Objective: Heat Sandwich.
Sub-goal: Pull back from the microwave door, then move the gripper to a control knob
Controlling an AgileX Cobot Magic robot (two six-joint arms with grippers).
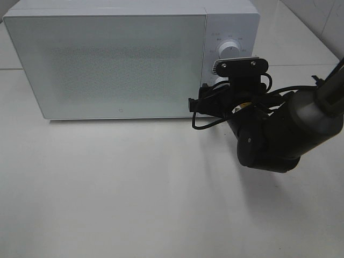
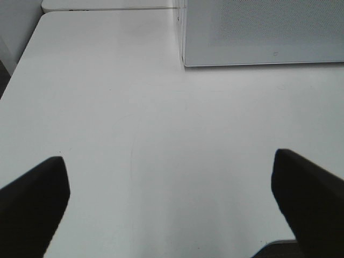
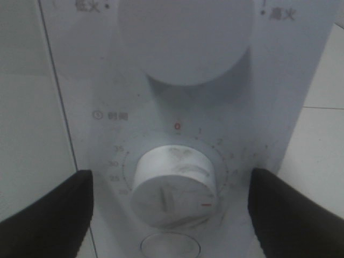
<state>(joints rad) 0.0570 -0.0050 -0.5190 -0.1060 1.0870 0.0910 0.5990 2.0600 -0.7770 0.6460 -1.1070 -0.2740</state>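
1. R jaws: spread wide, empty, flanking the timer knob [image 3: 174, 185] w/o touching it.
2. Just past that: power knob [image 3: 185, 37].
3. L jaws: released, nothing btwn them, well above tabletop [image 2: 161, 134].
4. Microwave [image 1: 134, 8] door [image 1: 107, 64] shut; sandwich not in view, prob. inside, can't confirm.
5. My guess on handling: light, soft, layers slide. Pinch gently across bread edges.
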